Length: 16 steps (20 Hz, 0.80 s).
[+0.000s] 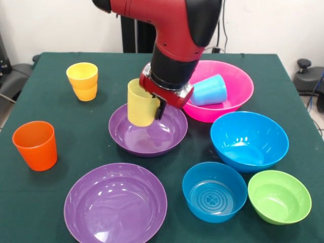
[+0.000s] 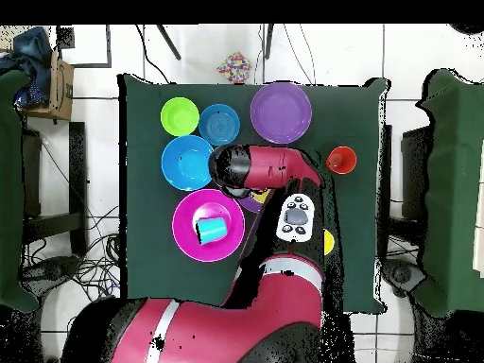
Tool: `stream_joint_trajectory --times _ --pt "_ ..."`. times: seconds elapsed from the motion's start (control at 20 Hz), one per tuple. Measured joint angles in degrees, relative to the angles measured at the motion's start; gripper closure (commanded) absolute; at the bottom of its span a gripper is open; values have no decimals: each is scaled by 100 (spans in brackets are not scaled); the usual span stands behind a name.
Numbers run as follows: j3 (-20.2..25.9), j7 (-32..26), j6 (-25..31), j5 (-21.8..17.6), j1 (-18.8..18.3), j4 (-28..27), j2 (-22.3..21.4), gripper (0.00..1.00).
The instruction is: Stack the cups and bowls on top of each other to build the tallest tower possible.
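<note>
- Claw (image 1: 157, 107) grips the pale yellow cup (image 1: 140, 103), held upright.
- Purple bowl (image 1: 148, 132) sits directly beneath the claw.
- Pink bowl (image 1: 238, 86) just beside the claw contains a light blue cup (image 1: 208, 90) on its side.

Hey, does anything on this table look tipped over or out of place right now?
Yes: the light blue cup lies on its side inside the big pink bowl, while the orange cup and the stacked amber-yellow cups stand upright. The gripper holds the pale yellow cup above a purple bowl.
</note>
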Motion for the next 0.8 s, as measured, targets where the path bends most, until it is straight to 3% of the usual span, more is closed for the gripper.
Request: stream_joint_trajectory --times 0.5,0.8 --pt "-148 0 -458 1 22 27 411 100" --pt "-309 0 -621 4 184 53 445 100"
